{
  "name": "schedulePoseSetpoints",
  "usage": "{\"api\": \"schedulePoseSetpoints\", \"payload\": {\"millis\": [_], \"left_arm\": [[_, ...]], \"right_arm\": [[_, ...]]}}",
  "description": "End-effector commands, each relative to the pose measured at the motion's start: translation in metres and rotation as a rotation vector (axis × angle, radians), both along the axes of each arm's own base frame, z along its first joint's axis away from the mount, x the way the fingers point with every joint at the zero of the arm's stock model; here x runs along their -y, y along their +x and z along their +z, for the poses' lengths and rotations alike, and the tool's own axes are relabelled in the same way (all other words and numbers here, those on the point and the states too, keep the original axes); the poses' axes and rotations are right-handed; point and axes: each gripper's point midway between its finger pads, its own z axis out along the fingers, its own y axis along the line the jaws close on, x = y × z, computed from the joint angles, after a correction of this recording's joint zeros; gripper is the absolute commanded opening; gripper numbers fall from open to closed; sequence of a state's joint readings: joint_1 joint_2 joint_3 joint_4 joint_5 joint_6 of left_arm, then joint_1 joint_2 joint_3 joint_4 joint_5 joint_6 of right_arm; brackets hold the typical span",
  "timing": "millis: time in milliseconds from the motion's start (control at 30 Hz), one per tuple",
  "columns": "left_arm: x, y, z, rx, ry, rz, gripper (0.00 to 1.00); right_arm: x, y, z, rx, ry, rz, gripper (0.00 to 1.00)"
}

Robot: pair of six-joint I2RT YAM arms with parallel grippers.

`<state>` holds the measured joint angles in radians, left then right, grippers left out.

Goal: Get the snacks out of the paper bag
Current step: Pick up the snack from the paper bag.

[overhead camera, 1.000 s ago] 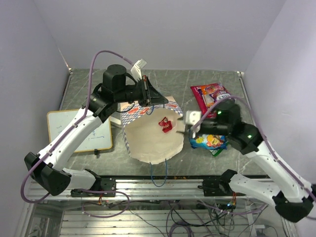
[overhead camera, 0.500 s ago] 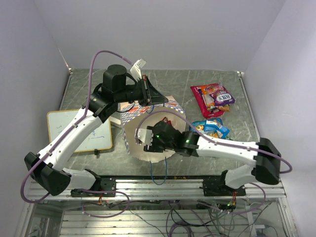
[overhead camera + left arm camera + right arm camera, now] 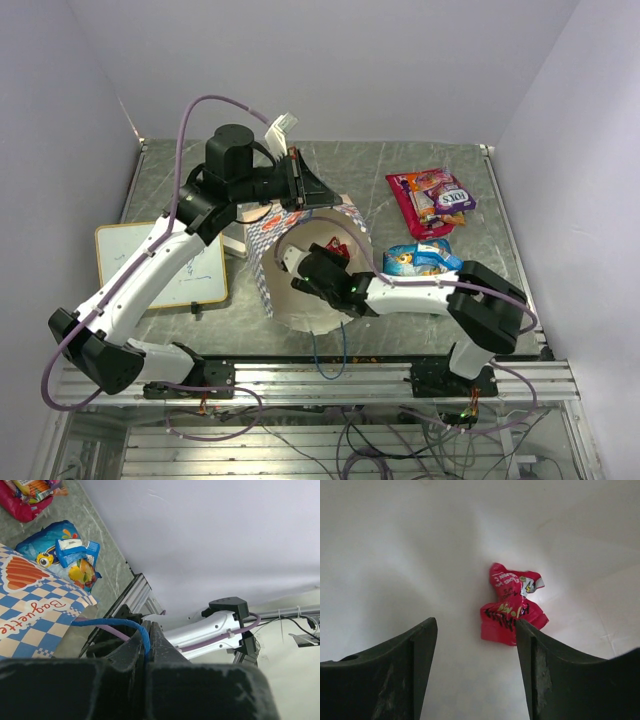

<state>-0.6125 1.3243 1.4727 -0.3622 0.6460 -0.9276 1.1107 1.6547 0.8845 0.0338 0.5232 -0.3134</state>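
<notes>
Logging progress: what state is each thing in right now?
paper bag, held open
cord handle, pinched
left gripper, shut on cord handle
right gripper, open inside bag
red packet, loose in bag
blue packet, out on table
pink packet, out on table

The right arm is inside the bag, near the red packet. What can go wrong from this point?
1. The red packet lies crumpled and off-centre, close to one finger of the open right gripper; closing may catch only an edge, or the paper under it.
2. The paper bag is held up by one thin blue cord in the shut left gripper; a push from inside might pull it free or tear the bag.
</notes>
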Motion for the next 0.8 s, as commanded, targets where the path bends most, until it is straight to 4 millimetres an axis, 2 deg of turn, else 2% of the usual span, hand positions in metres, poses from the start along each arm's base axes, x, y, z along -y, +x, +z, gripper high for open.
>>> {"api": "schedulePoseSetpoints", "payload": {"millis": [0,100,233,367,467,633,767], "left_arm": [[0.0,-0.016,0.008,0.058,-0.027,-0.068,0.07],[-0.002,-0.018,0.003,0.046,-0.02,-0.071,0.07],[-0.005,-0.023,0.005,0.047,-0.014,-0.078,0.07],[-0.008,-0.028,0.005,0.052,0.01,-0.089,0.07],[-0.011,-0.027,0.006,0.063,0.021,-0.081,0.07],[-0.014,-0.026,0.009,0.082,0.047,-0.076,0.07],[-0.014,-0.025,0.009,0.08,0.044,-0.072,0.07]], "right_arm": [[-0.003,0.033,0.006,0.09,0.045,-0.133,0.67],[0.003,0.046,-0.006,0.086,0.009,-0.206,0.71],[0.007,0.065,-0.006,0.104,-0.001,-0.272,0.72],[0.022,0.082,-0.015,0.091,-0.05,-0.33,0.72],[0.035,0.086,-0.025,0.076,-0.099,-0.354,0.7],[0.049,0.086,-0.04,0.046,-0.15,-0.372,0.62],[0.048,0.084,-0.046,0.03,-0.149,-0.352,0.45]]}}
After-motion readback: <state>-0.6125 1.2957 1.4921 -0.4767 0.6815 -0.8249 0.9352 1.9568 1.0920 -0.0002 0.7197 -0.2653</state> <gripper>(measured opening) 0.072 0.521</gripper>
